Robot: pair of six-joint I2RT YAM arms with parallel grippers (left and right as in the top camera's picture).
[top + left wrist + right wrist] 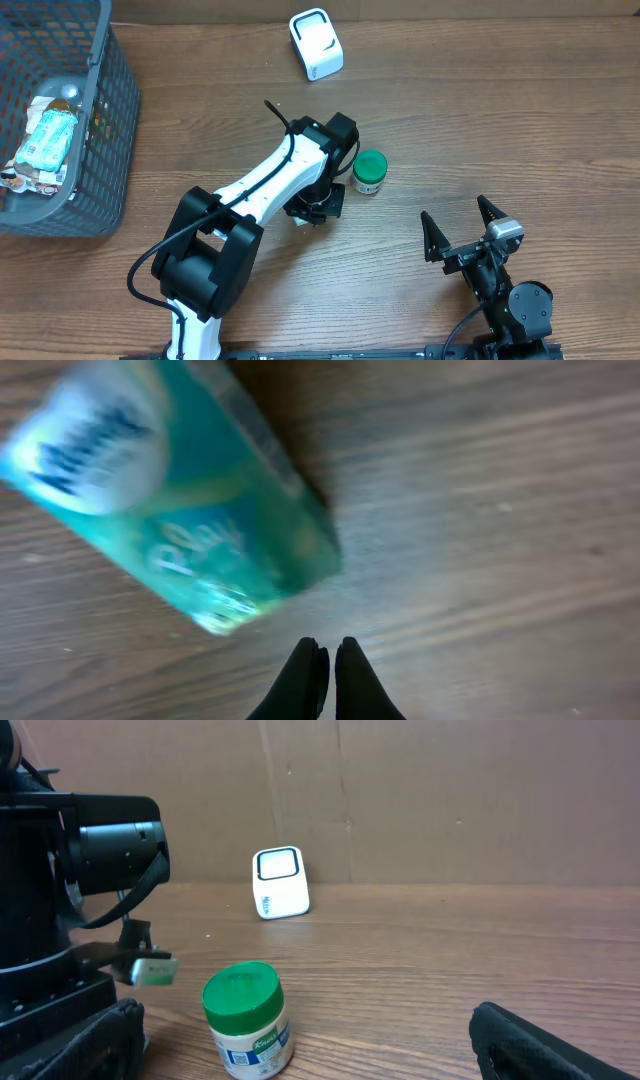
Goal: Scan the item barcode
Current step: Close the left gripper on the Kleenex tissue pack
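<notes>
Packet (180,510), teal, blurred, lying on worktop (500,120) near centre, just ahead of left end effector (326,643), apart from it; left end effector clenched, empty; right end effector (452,206) released wide, near front edge; green-lidded jar (370,172) upright beside left arm; white scanner (316,45) by far edge; basket (110,130) at far-left corner.

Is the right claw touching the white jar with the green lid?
Apart. Overhead shows bare wooden table between the open right claw and the white jar with the green lid.
</notes>
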